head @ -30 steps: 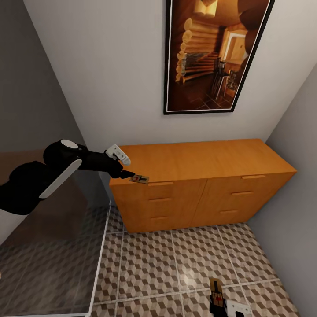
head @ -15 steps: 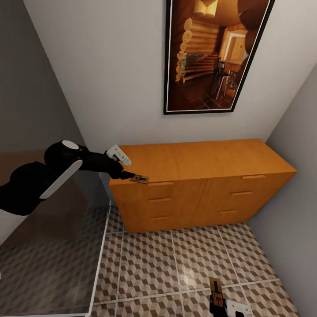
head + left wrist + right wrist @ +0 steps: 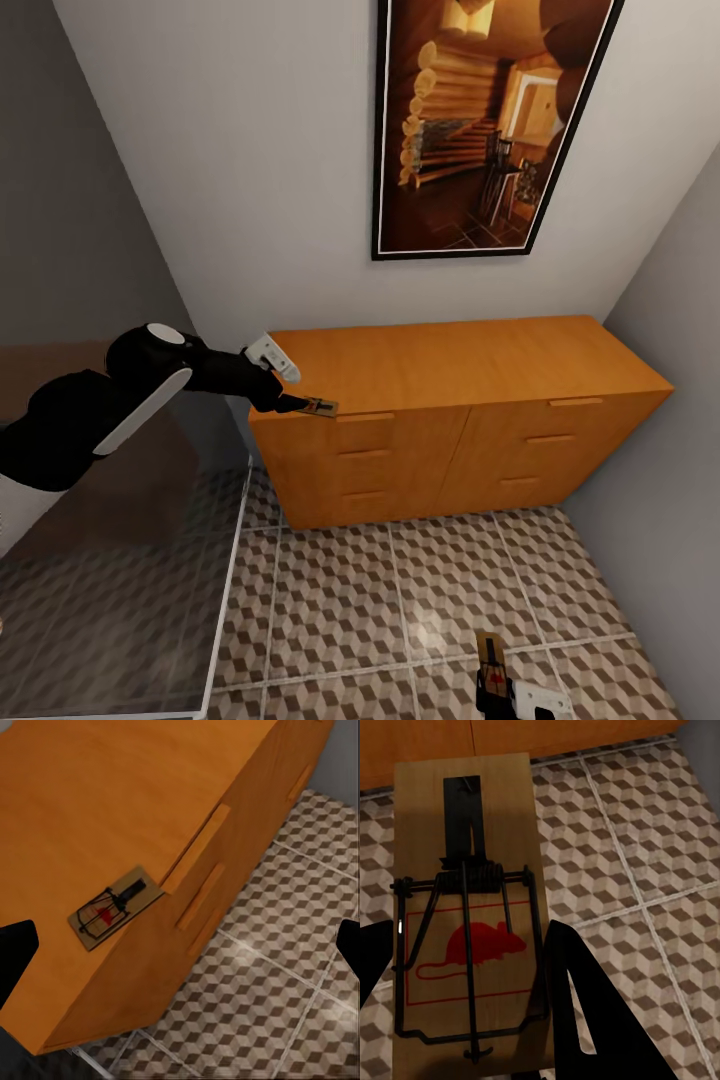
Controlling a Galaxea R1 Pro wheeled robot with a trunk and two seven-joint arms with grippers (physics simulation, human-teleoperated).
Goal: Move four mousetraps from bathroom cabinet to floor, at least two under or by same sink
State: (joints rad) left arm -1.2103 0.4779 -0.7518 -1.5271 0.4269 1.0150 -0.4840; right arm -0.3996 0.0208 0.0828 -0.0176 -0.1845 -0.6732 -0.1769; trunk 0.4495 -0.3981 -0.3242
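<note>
cabinet (image 3: 450,365) top: open | left: glass panel (image 3: 120,560) blocks

Cabinet (image 3: 450,400) smooth wood; bathroom floor (image 3: 400,590) tile (glossy).

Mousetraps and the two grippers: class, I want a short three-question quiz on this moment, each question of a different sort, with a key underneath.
1. True or false: the mousetrap on the cabinet lies at the front edge of the cabinet top, near its left corner.
2. What does the right gripper hold? A) a drawer handle B) a mousetrap C) nothing
3. Fill in: the left gripper is ____, its fingers spread apart on either side of the mousetrap on the cabinet.

Key
1. True.
2. B: the held mousetrap sits between its fingers, over the bathroom floor.
3. open
</note>
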